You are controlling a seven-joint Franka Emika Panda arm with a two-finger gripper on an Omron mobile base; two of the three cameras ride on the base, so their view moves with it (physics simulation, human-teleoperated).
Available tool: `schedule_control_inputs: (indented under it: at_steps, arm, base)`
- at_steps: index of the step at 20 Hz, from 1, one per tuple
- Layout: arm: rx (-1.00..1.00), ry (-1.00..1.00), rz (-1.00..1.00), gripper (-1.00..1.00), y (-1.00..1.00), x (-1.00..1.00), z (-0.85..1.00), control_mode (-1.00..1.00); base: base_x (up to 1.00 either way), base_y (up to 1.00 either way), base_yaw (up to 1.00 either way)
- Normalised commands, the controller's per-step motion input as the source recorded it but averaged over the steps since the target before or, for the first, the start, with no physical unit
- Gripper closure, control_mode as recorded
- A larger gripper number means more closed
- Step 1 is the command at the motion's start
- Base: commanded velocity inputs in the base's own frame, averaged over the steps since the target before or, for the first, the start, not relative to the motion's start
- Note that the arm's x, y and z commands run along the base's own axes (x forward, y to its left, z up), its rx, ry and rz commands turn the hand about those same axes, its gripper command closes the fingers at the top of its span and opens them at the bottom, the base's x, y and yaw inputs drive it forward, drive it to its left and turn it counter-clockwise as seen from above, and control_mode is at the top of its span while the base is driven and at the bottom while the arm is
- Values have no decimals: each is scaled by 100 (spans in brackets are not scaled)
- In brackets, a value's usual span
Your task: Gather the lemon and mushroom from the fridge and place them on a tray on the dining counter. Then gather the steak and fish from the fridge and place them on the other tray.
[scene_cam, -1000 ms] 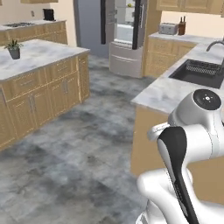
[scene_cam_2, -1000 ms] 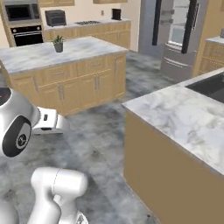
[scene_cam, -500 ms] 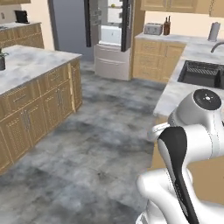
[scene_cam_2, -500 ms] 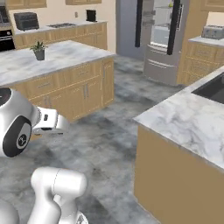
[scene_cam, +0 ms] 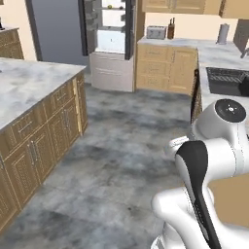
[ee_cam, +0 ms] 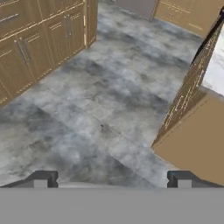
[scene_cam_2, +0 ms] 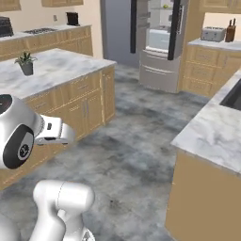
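Grey steel fridge (scene_cam_2: 160,42) ahead, doors ajar; claw (ee_cam: 112,179) spread wide, empty.

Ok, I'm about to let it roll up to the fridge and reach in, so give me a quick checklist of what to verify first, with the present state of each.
1. Fridge doors open, shelves showing: ok.
2. Gripper open with nothing between the fingers: ok.
3. Grey floor between the base and the fridge free of obstacles: ok.
4. Clearance on the robot's left from the kitchen island: ok.
5. Lemon and mushroom located on the shelves: cannot tell, too far and too small from here.
6. Trays in place on the dining counter: cannot tell.
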Motion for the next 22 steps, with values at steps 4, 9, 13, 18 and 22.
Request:
schedule_control_inputs:
  at_steps: [4, 9, 13, 18, 22]
  arm:
    - [0, 0, 0, -100, 0, 0, 0, 100]
    - [0, 0, 0, -100, 0, 0, 0, 100]
    - [0, 0, 0, -100, 0, 0, 0, 100]
    - [0, 0, 0, -100, 0, 0, 0, 100]
    - [0, 0, 0, -100, 0, 0, 0, 100]
  base:
    - [77, 74, -33]
    - [87, 31, -34]
    - [94, 12, -34]
    - [98, 30, -31]
    - [97, 59, -27]
